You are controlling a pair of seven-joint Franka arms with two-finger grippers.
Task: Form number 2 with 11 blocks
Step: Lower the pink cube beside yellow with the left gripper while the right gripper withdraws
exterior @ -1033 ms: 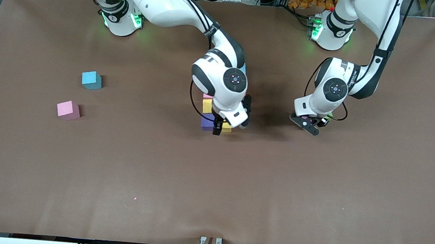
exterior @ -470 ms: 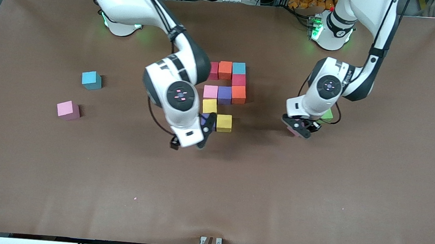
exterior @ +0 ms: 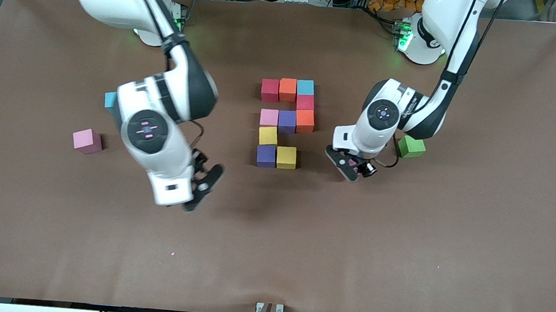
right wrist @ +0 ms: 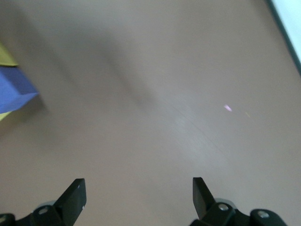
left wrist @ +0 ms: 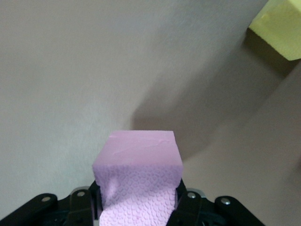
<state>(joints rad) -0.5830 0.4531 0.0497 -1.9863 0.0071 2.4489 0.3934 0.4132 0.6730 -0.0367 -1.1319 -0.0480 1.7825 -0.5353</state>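
Between the left end effector's (left wrist: 138,207) fingers sits a pink cube (left wrist: 138,181), clamped tight and carried just above the table (exterior: 400,245). In the front view this left end effector (exterior: 354,167) hangs at about three o'clock from the partly built number 2 (exterior: 285,123), with a green cube (exterior: 411,147) resting on the table at its two o'clock. One yellow cube (left wrist: 277,26) shows at the edge of the left wrist view.

Ten cubes of the digit touch one another: red, orange and light blue along the row nearest the bases, a red one under the light blue, then pink, purple and orange, a yellow one below the pink, and purple and yellow in the row closest to the front camera.

At eight o'clock from the digit, the right end effector (exterior: 196,191) hangs released and empty over bare table, fingers (right wrist: 73,197) spread wide. Toward the right arm's end lie a loose pink cube (exterior: 86,140) and a blue cube (exterior: 110,99), partly hidden by the right arm.
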